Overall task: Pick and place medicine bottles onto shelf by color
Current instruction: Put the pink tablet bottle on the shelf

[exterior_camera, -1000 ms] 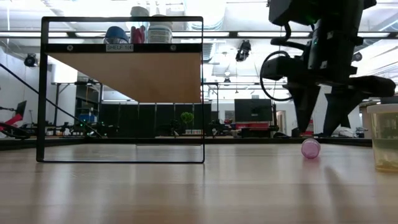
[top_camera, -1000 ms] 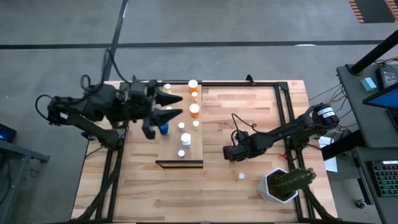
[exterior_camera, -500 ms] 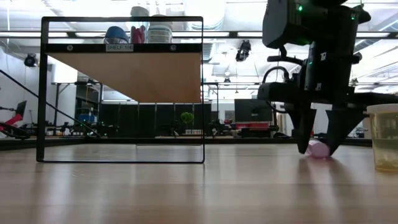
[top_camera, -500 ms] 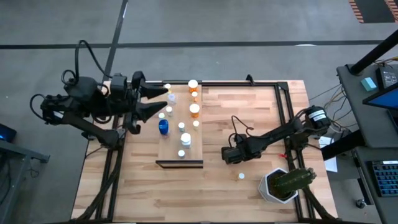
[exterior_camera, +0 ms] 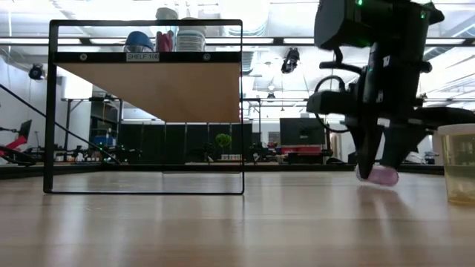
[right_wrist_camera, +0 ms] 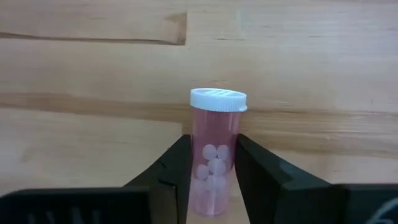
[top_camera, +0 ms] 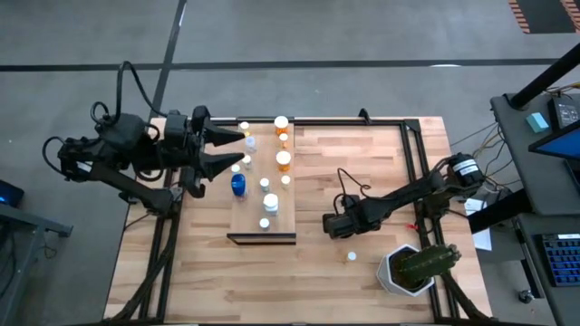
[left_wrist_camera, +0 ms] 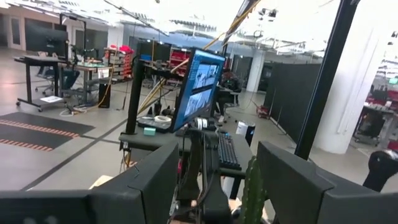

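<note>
A pink medicine bottle [right_wrist_camera: 214,155] with a white cap lies on its side on the planked table, right of the shelf. My right gripper [top_camera: 337,225] points down over it, shut on it. The shelf [top_camera: 254,204] is a pale board. Orange [top_camera: 284,160], whitish [top_camera: 269,202] and blue [top_camera: 237,186] bottles stand upright on it. My left gripper [top_camera: 237,149] hovers open at the shelf's left edge, high up and holding nothing. One more small white-capped bottle [top_camera: 352,256] sits on the table nearer the front. My right gripper pinches the pink bottle's body [right_wrist_camera: 200,168] between its two fingers, on the half away from the cap. The fingers [exterior_camera: 369,152] come from above, pointing down, and lie across the bottle. The bottle [exterior_camera: 378,176] stays on its side at table height; whether it is clear of the wood I cannot tell.
A white pot with a green cactus [top_camera: 410,268] stands at the front right, close to my right arm. Black frame rails [top_camera: 412,154] run along the table's right side. Open planks lie between the shelf and my right gripper.
My right gripper has sunk down around the pink bottle and its fingers have shut onto the bottle's sides. My left gripper has drawn back from over the shelf toward the table's left edge, staying open.
</note>
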Controlling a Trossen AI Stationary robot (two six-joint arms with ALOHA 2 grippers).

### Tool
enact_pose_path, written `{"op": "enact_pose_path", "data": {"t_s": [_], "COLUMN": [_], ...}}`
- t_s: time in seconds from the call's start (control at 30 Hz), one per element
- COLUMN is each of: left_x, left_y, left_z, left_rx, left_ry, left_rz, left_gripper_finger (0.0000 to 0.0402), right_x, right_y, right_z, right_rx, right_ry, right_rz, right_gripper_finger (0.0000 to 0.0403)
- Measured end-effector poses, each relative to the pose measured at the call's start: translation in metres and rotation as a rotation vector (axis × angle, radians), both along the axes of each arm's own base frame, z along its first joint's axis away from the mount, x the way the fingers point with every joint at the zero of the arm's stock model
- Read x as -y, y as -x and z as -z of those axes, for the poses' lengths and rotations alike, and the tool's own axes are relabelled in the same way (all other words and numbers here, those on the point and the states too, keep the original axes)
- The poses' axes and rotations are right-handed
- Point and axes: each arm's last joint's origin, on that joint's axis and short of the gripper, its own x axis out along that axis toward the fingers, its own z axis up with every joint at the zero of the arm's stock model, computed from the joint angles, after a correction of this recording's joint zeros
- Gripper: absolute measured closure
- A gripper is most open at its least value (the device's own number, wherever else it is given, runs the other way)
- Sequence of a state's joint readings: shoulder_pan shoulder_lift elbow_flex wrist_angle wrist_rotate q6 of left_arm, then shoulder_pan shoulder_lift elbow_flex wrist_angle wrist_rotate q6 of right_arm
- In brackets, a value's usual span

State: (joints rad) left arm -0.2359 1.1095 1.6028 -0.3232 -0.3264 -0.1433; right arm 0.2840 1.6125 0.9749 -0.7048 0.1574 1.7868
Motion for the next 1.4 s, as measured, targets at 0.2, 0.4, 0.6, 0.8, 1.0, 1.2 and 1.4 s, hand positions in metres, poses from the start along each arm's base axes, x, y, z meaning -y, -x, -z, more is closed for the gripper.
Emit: {"op": "enact_pose_path", "data": {"t_s": [0.2,0.4,0.6,0.8,1.0,1.2,1.4], "left_x": [0.0,0.001,0.005,0.008,0.011,0.015,0.02], "left_y": [0.0,-0.005,-0.02,-0.033,-0.047,-0.068,-0.094], "left_z": [0.002,0.004,0.009,0.01,0.017,0.027,0.043], "left_rx": [-0.024,-0.037,-0.052,-0.029,-0.054,-0.086,-0.156], "left_ry": [-0.007,-0.011,-0.006,0.007,0.021,0.042,-0.057], "left_rz": [0.001,0.001,-0.001,-0.001,0.0,-0.03,-0.077], "left_gripper_finger": [0.0198,0.0198,0.0198,0.0198,0.0195,0.0153,0.0113], "right_x": [0.005,0.018,0.02,0.016,0.013,0.006,0.012], "right_y": [0.008,0.027,0.03,0.022,0.01,-0.009,-0.018], "right_z": [-0.037,-0.105,-0.174,-0.214,-0.219,-0.229,-0.24], "right_rx": [0.138,0.422,0.731,0.915,0.883,0.918,0.939], "right_ry": [0.08,0.382,0.845,1.251,1.447,1.465,1.413], "right_rz": [-0.091,-0.298,-0.659,-0.819,-0.882,-0.997,-1.147], "right_gripper_finger": [0.0299,0.0305,0.0306,0.0307,0.0307,0.0307,0.0307]}}
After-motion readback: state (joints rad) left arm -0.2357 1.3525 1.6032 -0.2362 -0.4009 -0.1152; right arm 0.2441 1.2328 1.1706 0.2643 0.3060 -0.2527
